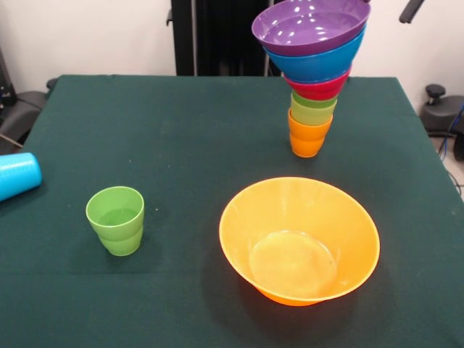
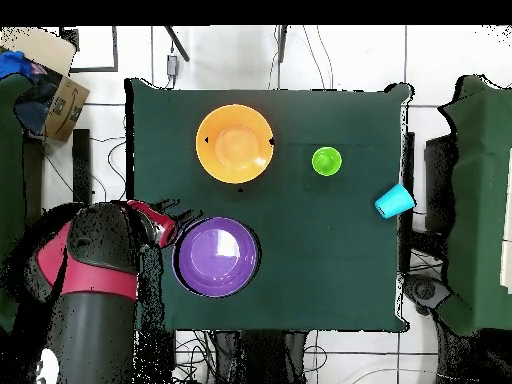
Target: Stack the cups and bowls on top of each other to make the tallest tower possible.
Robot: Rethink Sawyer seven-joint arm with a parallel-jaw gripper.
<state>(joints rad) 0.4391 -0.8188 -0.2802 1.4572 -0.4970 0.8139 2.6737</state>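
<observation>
Beside the tower (image 2: 217, 256), the arm (image 2: 100, 262) is held high.

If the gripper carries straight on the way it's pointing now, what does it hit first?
Probably the table: the gripper sits right beside the purple bowl on top of the tower, but aimed past it, toward the table between it and the orange bowl. Heights are unclear from overhead, so this is a guess.

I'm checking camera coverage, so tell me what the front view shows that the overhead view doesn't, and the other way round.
Only the front view shows the tower's layers: orange cup lowest, lime green cups, red bowl, blue bowl, purple bowl on top. Only the overhead view shows the robot arm beside the tower, and a cardboard box off the table. Both show the green table, the large orange bowl, the lone green cup and the light blue cup lying at the table's edge.
</observation>
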